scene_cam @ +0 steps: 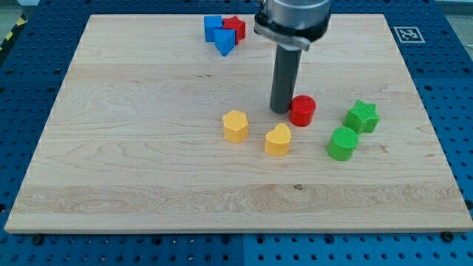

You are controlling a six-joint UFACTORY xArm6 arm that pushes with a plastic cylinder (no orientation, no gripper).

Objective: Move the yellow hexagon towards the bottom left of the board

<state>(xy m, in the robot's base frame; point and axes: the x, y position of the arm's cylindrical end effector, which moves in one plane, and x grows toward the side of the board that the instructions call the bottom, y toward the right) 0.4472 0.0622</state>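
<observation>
My tip [281, 110] beside red cylinder [302, 111], up-right of yellow hexagon [235, 126]; yellow heart [278, 140] nearby; no claw.

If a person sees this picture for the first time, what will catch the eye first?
The dark rod comes down from the view's top centre, my tip just left of the red cylinder. Below it sit the yellow hexagon and a yellow heart-like block; two green blocks stand at the right.

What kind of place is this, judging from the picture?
Probably a robotics lab bench. A wooden board lies on a blue perforated table, a printed marker tag sits at its corner, and my tip stands beside the red cylinder among small coloured blocks.
</observation>
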